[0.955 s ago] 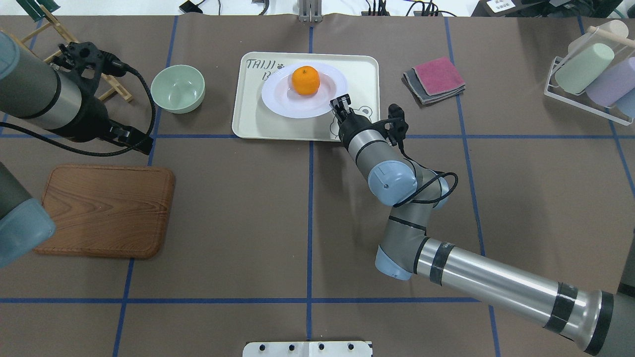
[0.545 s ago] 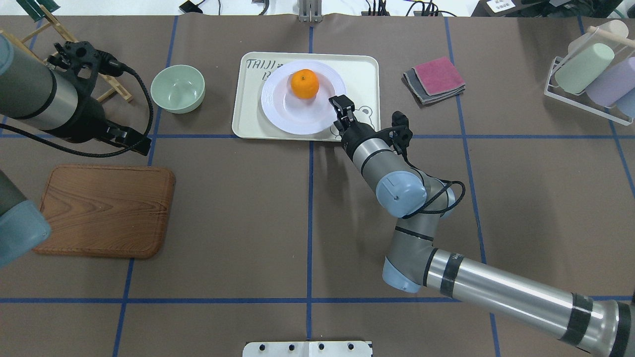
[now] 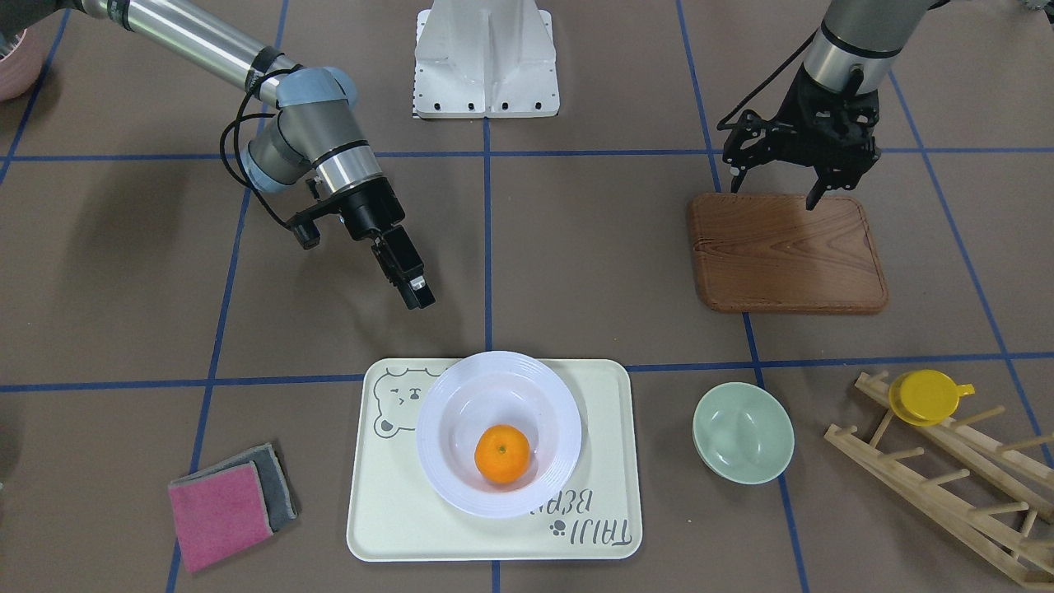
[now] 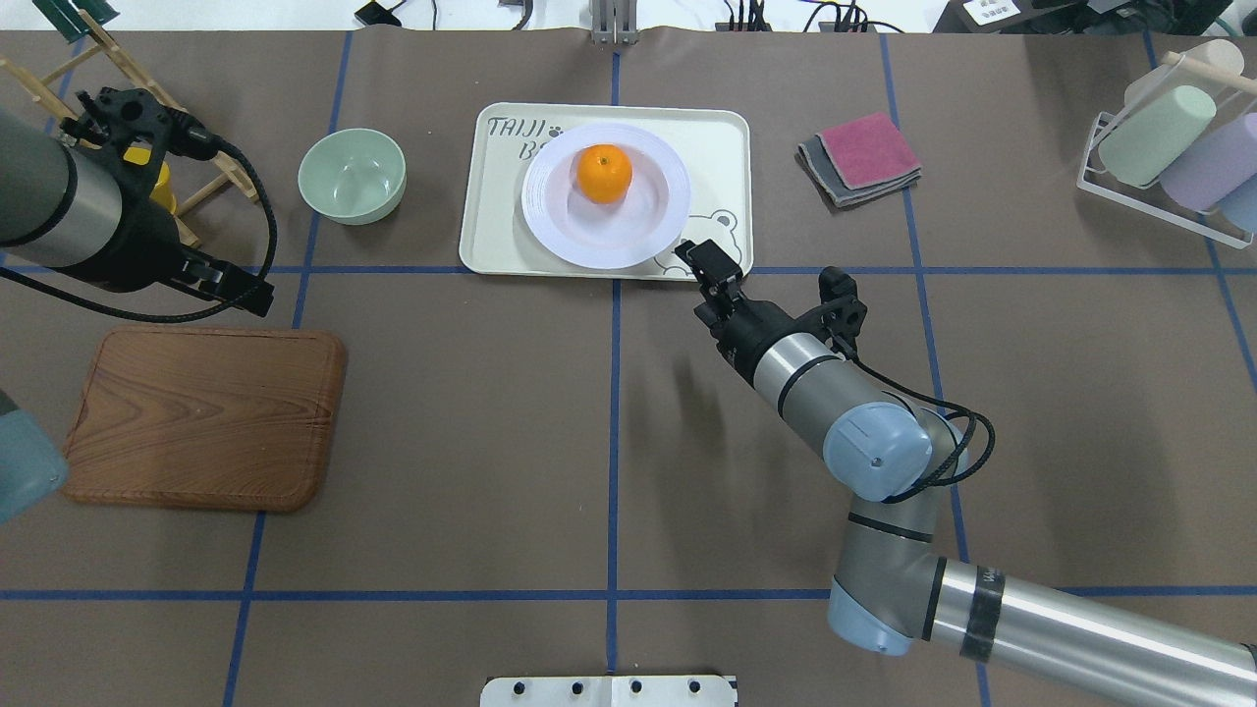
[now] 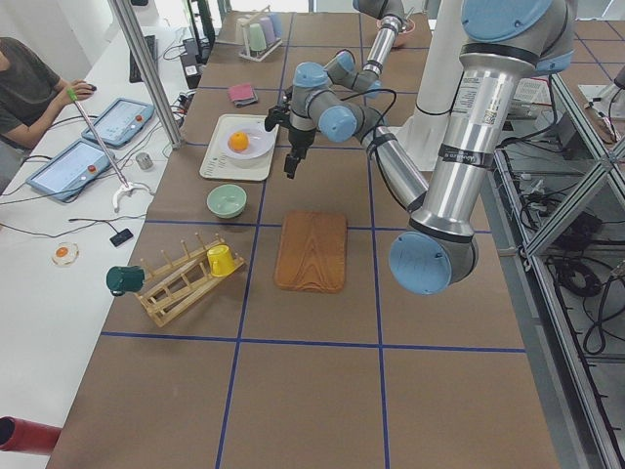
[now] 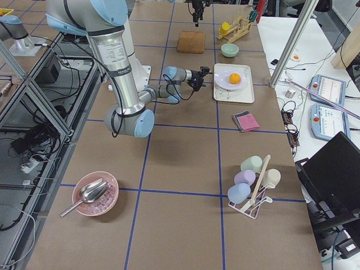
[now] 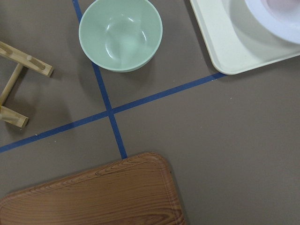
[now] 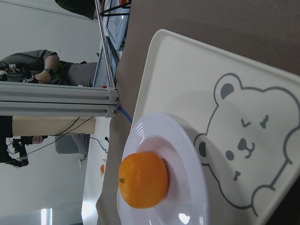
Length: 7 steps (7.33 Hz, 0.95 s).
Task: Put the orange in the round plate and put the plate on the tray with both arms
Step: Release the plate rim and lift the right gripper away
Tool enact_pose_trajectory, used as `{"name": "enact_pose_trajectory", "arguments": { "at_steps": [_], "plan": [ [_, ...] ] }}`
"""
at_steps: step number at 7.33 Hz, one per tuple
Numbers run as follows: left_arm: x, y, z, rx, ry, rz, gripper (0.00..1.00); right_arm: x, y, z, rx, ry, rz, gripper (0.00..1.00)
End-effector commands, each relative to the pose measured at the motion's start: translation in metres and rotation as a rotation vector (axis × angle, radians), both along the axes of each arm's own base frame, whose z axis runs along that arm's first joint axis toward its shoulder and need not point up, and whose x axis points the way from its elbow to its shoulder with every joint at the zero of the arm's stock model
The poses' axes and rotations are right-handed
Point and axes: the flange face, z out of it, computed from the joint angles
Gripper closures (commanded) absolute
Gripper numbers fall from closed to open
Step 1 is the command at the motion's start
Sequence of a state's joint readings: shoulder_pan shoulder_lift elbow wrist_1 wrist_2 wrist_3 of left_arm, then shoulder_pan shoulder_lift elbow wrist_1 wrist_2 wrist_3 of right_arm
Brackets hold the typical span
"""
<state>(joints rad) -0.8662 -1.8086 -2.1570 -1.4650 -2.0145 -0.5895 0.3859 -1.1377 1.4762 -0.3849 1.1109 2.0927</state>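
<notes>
On the worktop, across from the robot's base, the tray [image 4: 486,221] carries the round plate [image 4: 609,253], which lies flat inside the tray's rim. The orange [image 4: 603,173] sits in the plate's sunken centre, stem dimple up. Right end effector [image 4: 714,263]: released, fingers parted, empty, held just off the tray corner with the bear print, touching neither tray nor plate. Left end effector [image 3: 823,177]: hangs over the edge of the wooden board [image 3: 786,251], well apart from the tray; released, fingers parted. A pale-green bowl [image 4: 352,177] stands beside the tray.
</notes>
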Motion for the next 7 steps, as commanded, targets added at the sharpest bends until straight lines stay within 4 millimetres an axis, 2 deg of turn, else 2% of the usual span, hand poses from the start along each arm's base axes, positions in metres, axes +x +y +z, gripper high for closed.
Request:
{"name": "enact_pose_trajectory", "arguments": {
  "at_steps": [1, 2, 3, 4, 5, 6, 7],
  "plan": [
    [-0.022, 0.004, 0.017, 0.078, -0.043, 0.071, 0.01, 0.028, 0.019, 0.012, 0.266, 0.255, -0.193, 0.0],
    [-0.034, 0.003, 0.025, 0.114, -0.062, 0.104, 0.01, 0.064, 0.005, 0.03, 0.34, 0.342, -0.268, 0.0],
    [-0.036, 0.004, 0.034, 0.147, -0.081, 0.162, 0.01, 0.121, -0.049, 0.042, 0.377, 0.456, -0.392, 0.0],
    [-0.046, -0.001, 0.036, 0.164, -0.087, 0.169, 0.01, 0.185, -0.093, 0.045, 0.391, 0.562, -0.499, 0.0],
    [-0.067, -0.011, 0.048, 0.185, -0.086, 0.211, 0.01, 0.236, -0.115, 0.044, 0.472, 0.674, -0.579, 0.0],
    [-0.094, -0.02, 0.067, 0.185, -0.08, 0.238, 0.01, 0.287, -0.108, 0.082, 0.517, 0.801, -0.666, 0.0],
    [-0.121, -0.023, 0.092, 0.172, -0.106, 0.234, 0.01, 0.342, -0.091, 0.133, 0.593, 0.944, -0.746, 0.0]
  ]
}}
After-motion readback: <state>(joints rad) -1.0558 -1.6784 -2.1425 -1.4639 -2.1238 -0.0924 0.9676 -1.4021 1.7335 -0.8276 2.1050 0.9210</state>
